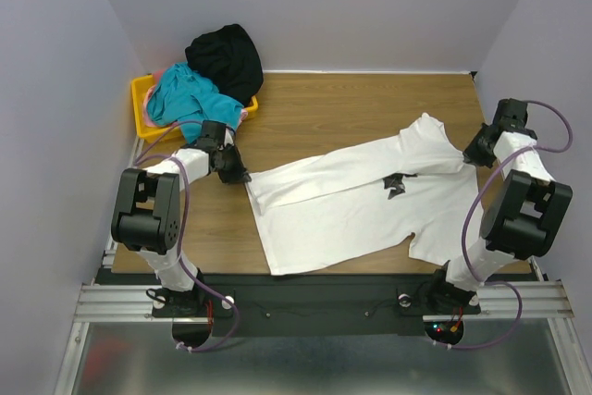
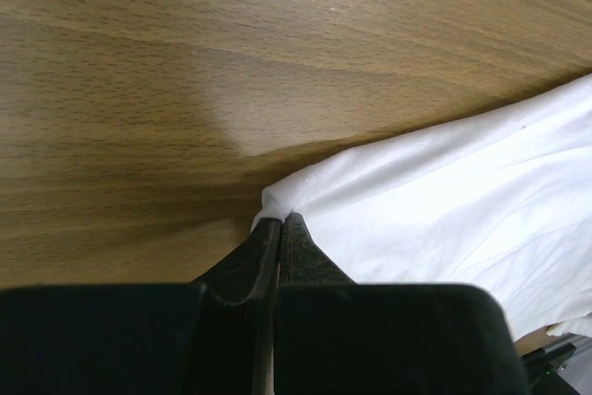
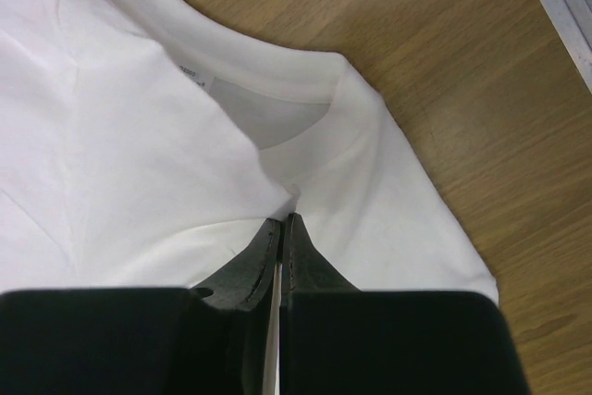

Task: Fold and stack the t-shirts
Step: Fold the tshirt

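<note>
A white t-shirt (image 1: 351,201) with a small dark print lies spread across the wooden table, hem to the left, collar to the right. My left gripper (image 1: 242,175) is shut on the shirt's hem corner (image 2: 277,205). My right gripper (image 1: 474,156) is shut on a pinch of shirt fabric (image 3: 294,203) just below the collar (image 3: 277,71). Both sets of jaws are closed tight with cloth between the tips.
A yellow bin (image 1: 145,108) at the back left holds a teal shirt (image 1: 190,99), a pink garment and a black shirt (image 1: 227,60). Purple walls close in the table on three sides. Bare wood (image 1: 351,104) shows behind the shirt.
</note>
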{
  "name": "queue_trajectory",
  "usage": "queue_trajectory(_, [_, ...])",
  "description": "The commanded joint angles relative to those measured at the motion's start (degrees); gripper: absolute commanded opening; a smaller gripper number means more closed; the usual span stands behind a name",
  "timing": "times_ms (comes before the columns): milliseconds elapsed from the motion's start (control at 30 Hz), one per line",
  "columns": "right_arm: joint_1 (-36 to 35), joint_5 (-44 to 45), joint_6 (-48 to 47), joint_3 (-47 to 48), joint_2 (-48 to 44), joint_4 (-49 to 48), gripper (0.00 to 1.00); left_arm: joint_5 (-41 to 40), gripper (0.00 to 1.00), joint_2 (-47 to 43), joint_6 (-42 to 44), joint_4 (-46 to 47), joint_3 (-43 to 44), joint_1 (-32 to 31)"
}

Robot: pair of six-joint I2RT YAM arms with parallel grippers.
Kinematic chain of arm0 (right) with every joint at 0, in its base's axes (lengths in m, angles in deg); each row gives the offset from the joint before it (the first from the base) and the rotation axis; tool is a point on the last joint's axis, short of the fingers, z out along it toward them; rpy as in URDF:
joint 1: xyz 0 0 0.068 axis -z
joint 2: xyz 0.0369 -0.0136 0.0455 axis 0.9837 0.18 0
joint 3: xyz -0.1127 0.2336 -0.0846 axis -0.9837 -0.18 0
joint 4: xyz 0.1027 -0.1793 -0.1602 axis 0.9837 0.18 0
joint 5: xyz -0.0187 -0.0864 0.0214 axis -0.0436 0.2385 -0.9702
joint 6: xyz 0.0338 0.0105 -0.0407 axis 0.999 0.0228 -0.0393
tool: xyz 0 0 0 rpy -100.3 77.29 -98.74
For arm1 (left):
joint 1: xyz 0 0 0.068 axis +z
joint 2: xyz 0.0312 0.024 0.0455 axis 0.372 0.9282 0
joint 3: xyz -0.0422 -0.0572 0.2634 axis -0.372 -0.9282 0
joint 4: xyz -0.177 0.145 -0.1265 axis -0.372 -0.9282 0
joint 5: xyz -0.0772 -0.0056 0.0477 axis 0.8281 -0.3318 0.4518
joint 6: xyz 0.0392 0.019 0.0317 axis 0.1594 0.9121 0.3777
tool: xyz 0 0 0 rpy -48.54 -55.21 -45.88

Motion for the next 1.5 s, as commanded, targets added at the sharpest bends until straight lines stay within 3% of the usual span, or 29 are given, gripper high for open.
queue_trajectory(0, [0.7,0.0,0.5,0.0,-2.9,0.2,0.0,-2.8,0.11,-0.8,2.6,-2.9,3.6,0.7])
queue_trajectory(33, [0.7,-0.4,0.5,-0.2,-3.0,0.2,0.0,-4.2,0.31,-1.4,2.7,-3.5,3.7,0.7])
queue_trajectory(100, [0.7,-0.9,0.4,-0.6,-3.0,0.2,0.0,-5.4,0.47,-2.7,2.5,-3.7,3.7,0.7])
queue_trajectory(133, [0.7,-1.1,0.5,-0.7,-3.0,0.1,0.0,-6.3,0.63,-4.6,2.3,-3.6,3.6,0.7])
queue_trajectory(167, [0.7,-1.2,0.5,-0.7,-3.0,0.1,0.0,-6.4,0.68,-5.6,2.0,-3.5,3.3,0.7])
queue_trajectory(367, [0.7,-2.8,0.6,-0.4,-2.9,0.1,0.0,-4.3,0.69,-13.6,1.0,-3.9,0.2,-0.1])
queue_trajectory(600, [0.7,-4.4,1.1,-0.3,-2.8,0.1,0.0,-1.6,0.69,-19.0,-4.0,-1.7,-10.3,-9.7])
queue_trajectory(833, [0.6,-6.3,1.7,-0.8,-2.7,0.1,0.0,-1.6,0.74,-22.3,-7.1,-0.1,-16.0,-12.7])
queue_trajectory(1267, [0.1,-6.2,1.7,-1.1,-3.0,0.0,0.0,-2.8,0.76,-19.1,-9.3,3.7,-16.2,-13.7])
queue_trajectory(1467, [0.1,-6.2,1.8,-0.9,-3.1,0.0,0.0,-2.8,0.69,-17.0,-9.5,5.4,-16.3,-13.8])
